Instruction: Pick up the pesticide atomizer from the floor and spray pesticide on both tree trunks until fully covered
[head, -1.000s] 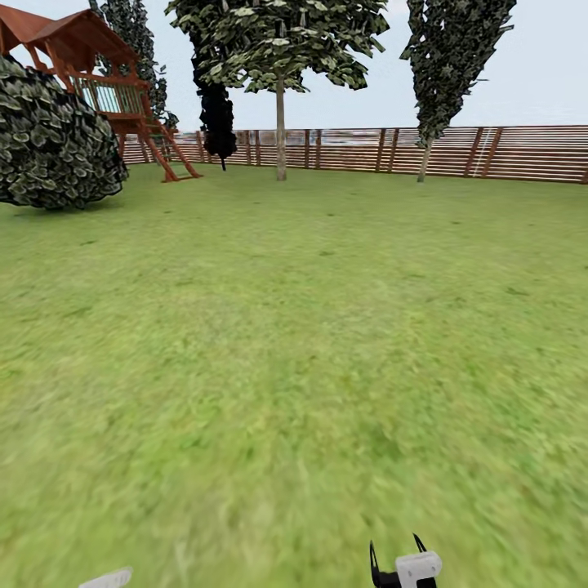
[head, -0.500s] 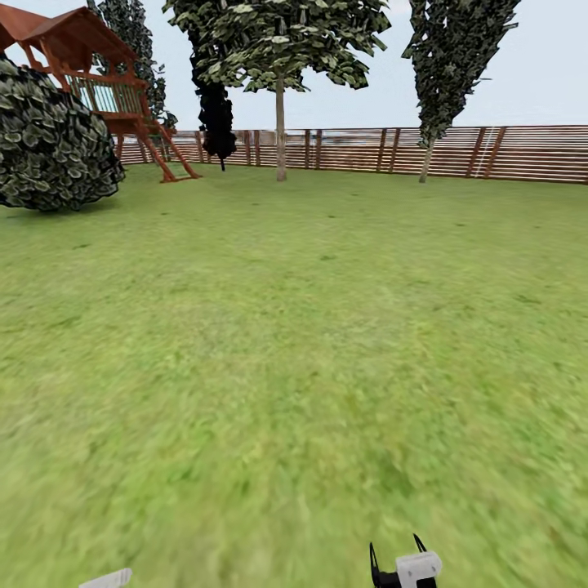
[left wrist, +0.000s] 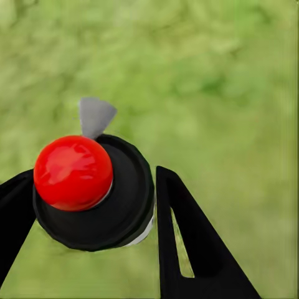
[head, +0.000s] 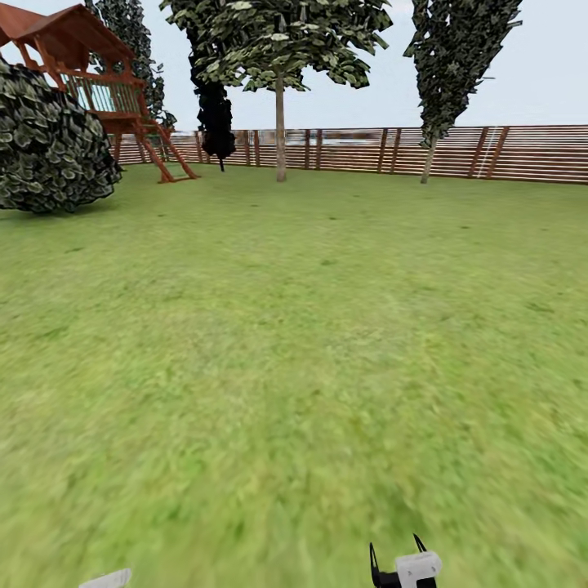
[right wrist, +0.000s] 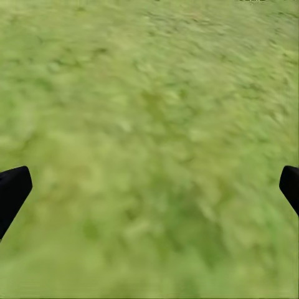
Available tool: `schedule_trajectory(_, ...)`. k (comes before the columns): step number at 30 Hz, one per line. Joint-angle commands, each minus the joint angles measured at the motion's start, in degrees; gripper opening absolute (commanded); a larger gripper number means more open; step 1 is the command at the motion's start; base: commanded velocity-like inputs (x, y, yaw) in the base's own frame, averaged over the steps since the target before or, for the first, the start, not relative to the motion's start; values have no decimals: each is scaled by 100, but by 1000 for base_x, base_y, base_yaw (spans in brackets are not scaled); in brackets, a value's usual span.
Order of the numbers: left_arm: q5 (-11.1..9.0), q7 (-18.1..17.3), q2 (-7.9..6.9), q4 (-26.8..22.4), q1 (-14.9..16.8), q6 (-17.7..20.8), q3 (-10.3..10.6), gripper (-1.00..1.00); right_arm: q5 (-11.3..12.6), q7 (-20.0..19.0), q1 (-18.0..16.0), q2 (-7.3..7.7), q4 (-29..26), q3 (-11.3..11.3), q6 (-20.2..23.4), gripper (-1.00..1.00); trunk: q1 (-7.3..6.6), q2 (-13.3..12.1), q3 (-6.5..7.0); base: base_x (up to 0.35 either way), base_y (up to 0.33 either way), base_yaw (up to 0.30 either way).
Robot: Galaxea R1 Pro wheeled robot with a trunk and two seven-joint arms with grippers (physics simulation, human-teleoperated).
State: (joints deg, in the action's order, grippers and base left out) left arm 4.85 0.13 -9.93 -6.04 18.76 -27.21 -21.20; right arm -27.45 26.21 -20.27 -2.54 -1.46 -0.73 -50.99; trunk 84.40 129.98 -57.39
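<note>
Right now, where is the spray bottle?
The spray bottle sits between the left gripper's fingers in the left wrist view, held over the lawn.

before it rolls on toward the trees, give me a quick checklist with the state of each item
1. Pesticide atomizer sits between the left gripper fingers: ok.
2. Right gripper open, nothing between its fingers: ok.
3. Tree with a bare pale trunk visible ahead by the fence: ok.
4. Lawn between robot and that tree free of obstacles: ok.
5. Second tree identified: cannot tell.
6. White specks of pesticide on the trunk: cannot tell, too far.
</note>
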Motion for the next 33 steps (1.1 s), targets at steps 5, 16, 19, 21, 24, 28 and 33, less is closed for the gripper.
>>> schedule_trajectory(5,51,5,0,6,4,-15,-42,-100,-50,60,-4,-1,5,-6,1,100,3,2,-5,339,0,0)
schedule_trajectory(16,51,4,0,6,4,-15,-42,-100,-50,60,-4,-1,5,-6,1,100,3,2,-5,339,0,0)
schedule_trajectory(19,51,5,0,6,4,-18,-42,-100,-50,60,-4,-1,5,-6,1,100,3,2,-5,339,0,0)
schedule_trajectory(21,51,3,0,8,4,-16,-42,-100,-50,60,-4,-1,5,-6,1,100,3,2,-5,339,0,0)
schedule_trajectory(24,51,4,0,59,4,-27,-42,-100,-50,60,-4,-1,5,-6,1,100,3,2,-5,339,0,0)
schedule_trajectory(28,51,3,0,75,4,-29,-42,-100,-50,60,-4,-1,5,-6,1,100,3,2,-5,339,0,0)
schedule_trajectory(33,51,4,0,77,4,-30,-42,-100,-50,60,-4,-1,5,-6,1,100,3,2,-5,339,0,0)
